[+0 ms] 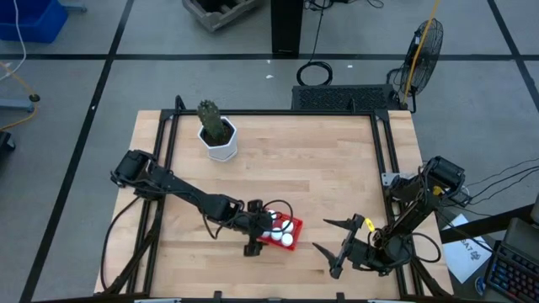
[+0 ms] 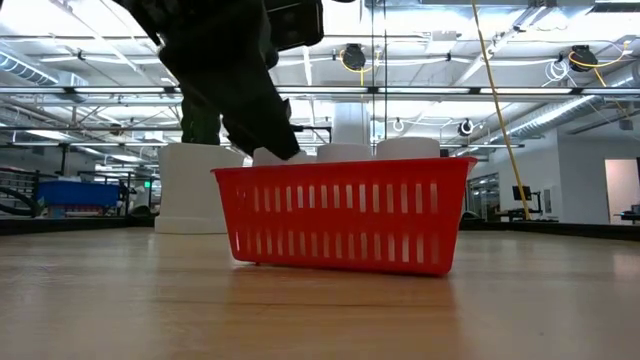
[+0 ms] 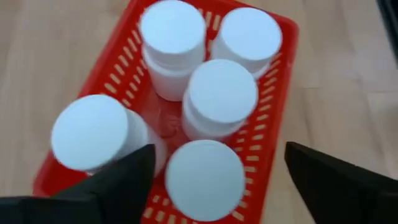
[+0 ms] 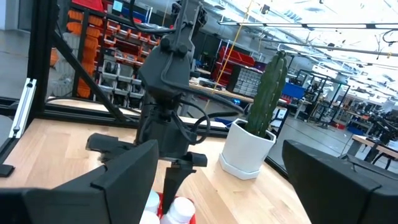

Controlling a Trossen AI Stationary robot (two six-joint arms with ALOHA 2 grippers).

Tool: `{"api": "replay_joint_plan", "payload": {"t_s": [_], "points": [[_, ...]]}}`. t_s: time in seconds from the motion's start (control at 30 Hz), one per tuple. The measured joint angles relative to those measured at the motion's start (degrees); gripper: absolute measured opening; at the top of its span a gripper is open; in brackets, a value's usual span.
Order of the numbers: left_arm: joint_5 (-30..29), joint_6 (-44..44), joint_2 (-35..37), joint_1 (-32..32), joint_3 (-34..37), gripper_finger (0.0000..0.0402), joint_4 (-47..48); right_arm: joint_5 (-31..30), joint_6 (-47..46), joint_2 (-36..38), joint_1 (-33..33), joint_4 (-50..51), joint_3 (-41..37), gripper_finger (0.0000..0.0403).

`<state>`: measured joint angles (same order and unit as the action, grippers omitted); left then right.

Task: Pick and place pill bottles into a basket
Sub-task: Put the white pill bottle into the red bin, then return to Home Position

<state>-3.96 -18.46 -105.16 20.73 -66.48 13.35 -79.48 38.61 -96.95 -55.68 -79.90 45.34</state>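
Observation:
The red basket [image 1: 292, 225] stands on the table's near middle and also shows in the low view [image 2: 345, 215]. Several white pill bottles [image 3: 222, 93] stand upright in it, their caps up [image 1: 279, 236]. My left gripper [image 3: 217, 180] hovers open over the basket's end [image 1: 263, 232], its fingers to either side of the nearest bottle [image 3: 202, 177] and above it. In the low view one finger [image 2: 275, 135] reaches down to the bottle tops. My right gripper [image 1: 333, 237] is open and empty, right of the basket and near the table's front edge.
A white hexagonal pot with a green cactus [image 1: 221, 139] stands at the table's far left; it also shows in the right wrist view [image 4: 249, 149]. Bare wood [image 1: 320, 168] lies between the pot and the basket. A black frame [image 1: 383, 143] runs along the table's edges.

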Motion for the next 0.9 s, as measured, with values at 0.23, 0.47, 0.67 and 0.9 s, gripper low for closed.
{"api": "replay_joint_plan", "payload": {"t_s": [0.23,0.47,0.67,0.9], "points": [[1.4,-0.3,0.0,0.2,0.0,0.0359,0.1,0.0,0.0,0.0,0.0,0.0,0.0,0.0334],[2.1,-0.5,2.2,0.3,0.0,0.0238,0.8,0.0,0.0,0.0,0.0,0.0,0.0,0.0334],[1.3,0.5,8.4,0.8,-0.1,0.0122,2.5,-0.2,0.2,0.0,0.0,0.0,0.0,0.0334],[-12.1,0.4,14.0,2.9,-0.1,0.0023,10.8,-0.5,0.2,0.0,0.0,0.0,0.0,0.0334]]}}
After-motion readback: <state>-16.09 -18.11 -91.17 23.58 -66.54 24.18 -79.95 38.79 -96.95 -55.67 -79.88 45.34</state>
